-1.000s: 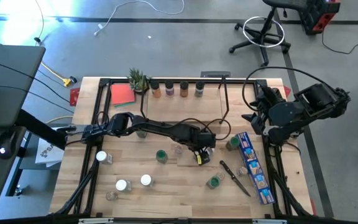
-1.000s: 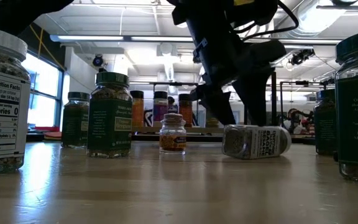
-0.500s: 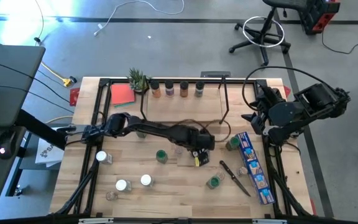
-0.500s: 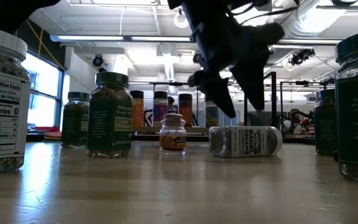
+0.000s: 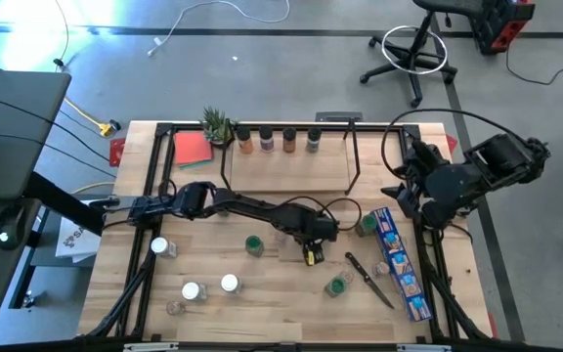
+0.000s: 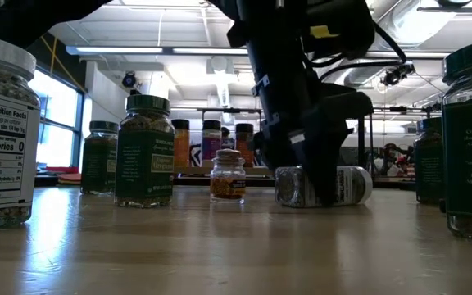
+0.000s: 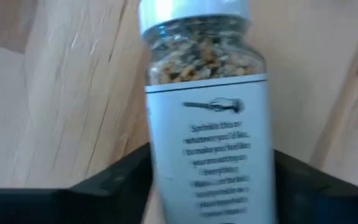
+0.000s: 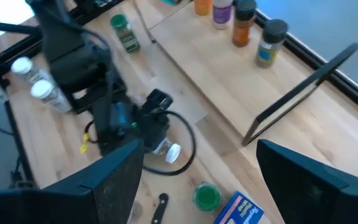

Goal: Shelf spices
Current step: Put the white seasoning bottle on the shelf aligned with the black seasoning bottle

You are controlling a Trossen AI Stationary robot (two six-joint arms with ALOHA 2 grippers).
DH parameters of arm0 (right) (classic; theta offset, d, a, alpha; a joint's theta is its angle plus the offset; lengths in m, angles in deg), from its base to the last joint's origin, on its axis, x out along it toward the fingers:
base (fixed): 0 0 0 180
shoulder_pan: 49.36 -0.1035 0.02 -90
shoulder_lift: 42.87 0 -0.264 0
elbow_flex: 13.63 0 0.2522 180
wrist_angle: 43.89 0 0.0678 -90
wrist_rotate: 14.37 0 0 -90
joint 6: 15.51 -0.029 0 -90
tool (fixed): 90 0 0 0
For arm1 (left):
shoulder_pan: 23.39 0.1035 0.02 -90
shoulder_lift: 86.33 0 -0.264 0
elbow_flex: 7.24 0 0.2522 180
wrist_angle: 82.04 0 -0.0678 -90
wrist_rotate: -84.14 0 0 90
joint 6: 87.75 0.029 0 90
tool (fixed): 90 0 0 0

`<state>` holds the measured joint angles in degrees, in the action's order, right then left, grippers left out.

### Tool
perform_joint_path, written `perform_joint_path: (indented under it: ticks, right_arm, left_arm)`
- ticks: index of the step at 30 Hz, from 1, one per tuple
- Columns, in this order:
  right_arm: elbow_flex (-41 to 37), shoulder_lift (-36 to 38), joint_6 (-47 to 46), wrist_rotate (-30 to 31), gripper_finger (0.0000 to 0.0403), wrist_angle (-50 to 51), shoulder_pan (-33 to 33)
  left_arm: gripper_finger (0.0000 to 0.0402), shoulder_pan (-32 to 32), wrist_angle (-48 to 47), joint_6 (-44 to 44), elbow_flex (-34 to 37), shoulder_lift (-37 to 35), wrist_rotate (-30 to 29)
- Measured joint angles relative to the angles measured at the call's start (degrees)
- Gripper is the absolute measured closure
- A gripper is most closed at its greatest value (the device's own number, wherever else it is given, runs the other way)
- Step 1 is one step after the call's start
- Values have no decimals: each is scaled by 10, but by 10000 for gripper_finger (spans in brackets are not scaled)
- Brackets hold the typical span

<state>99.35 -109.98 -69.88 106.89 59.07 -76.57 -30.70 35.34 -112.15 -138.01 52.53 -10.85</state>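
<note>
Jar (image 7: 207,124) lying on its side mid-surface (image 5: 262,284), white cap, labelled | left gripper (image 6: 306,176) straddling its body, fingers partly closed, grip unconfirmed | likely light, rigid, smooth, prone to roll; take across label | right gripper (image 5: 404,191) wide, idle beside shelf (image 5: 291,166)

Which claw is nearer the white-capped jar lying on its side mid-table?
Left. The left claw is down over the lying jar, its fingers either side. The right claw waits off near the table's right edge.

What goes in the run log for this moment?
left end effector: down around lying jar, closing | right end effector: open, waiting at table's right | shelf: four jars at back
</note>
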Motion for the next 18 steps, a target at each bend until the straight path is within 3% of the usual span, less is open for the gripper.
perform_joint_path:
  ticks: [4,9,18]
  right_arm:
    - [-39,3,-34,32,96,-38,-48]
    - [-117,14,-47,5,96,-109,-88]
    - [-203,100,12,-11,96,-204,-60]
  left_arm:
    - [217,6,3,5,-1,-17,13]
    - [217,7,5,16,-1,-84,2]
    - [217,1,12,-36,-5,-266,-44]
